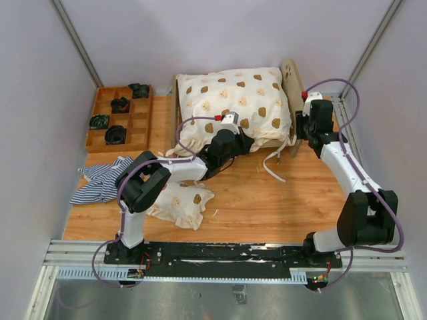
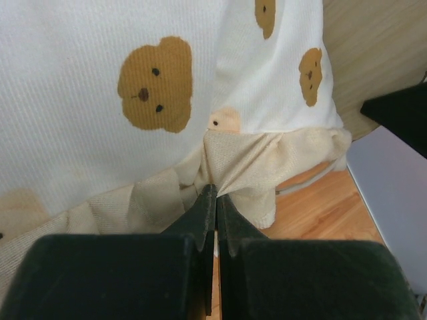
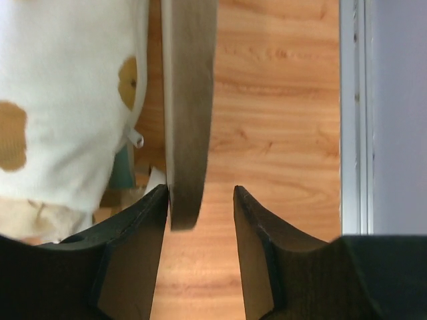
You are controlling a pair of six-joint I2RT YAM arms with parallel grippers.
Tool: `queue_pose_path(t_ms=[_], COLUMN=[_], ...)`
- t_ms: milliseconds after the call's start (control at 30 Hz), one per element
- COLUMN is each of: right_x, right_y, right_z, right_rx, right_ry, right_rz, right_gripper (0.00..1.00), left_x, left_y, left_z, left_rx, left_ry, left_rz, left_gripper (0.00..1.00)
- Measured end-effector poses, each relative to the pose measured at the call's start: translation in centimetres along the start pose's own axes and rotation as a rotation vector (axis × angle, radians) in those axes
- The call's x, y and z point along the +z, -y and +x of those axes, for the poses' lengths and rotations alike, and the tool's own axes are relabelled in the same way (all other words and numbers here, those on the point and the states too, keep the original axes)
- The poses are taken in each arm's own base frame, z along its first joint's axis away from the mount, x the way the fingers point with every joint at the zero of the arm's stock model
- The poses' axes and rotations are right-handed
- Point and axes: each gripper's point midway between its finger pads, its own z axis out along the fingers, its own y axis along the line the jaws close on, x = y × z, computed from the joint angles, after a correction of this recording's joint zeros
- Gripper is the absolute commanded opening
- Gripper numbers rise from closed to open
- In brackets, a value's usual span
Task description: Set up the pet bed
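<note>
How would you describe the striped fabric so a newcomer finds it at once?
Start at the brown compartment tray in the table's far-left corner. Just on its near side, the striped fabric lies crumpled on the wood. It alone is blue-and-white striped; the small pillow beside it is cream with brown bears.

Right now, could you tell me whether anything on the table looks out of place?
Yes. The blue-and-white striped cloth lies crumpled at the left edge of the table, off the pet bed. A small bear-print pillow also lies loose on the table in front of the bed, while the quilt already covers it.
</note>
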Motion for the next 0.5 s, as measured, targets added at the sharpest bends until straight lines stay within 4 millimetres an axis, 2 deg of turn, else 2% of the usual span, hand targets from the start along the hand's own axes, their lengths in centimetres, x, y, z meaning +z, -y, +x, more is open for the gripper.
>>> queue_pose_path(t_ms=[67,167,300,400,500], right_x=[-0.7,-2.9,-5.8,-7.3,-7.6], right_y=[0.1,0.5,0.9,0.3,-1.1], right_z=[1.3,2.7,2.9,3.6,6.0], right_rx=[0.03,0.085,0.163,0.231,0.311], right_ry=[-0.041,-0.066,-0.032,0.001,-0.005], right_rz=[0.014,0.038,0.06,0.035,-0.006], right_gripper=[0.45,0.45,0.43,0.39,0.36], left_x=[0.1,0.1,0.2,0.2,0.4], left_y=[0.0,0.0,0.0,0.1,0.1], left_z=[0.0,-0.1,-0.1,-0.2,-0.1], left_rx=[0.003,0.003,0.004,0.006,0.006], left_ry=[0.002,0.005,0.007,0.008,0.006], left_rz=[-0.001,-0.001,-0.001,0.0,0.0], left_gripper=[0.0,0.0,0.0,0.0,0.0])
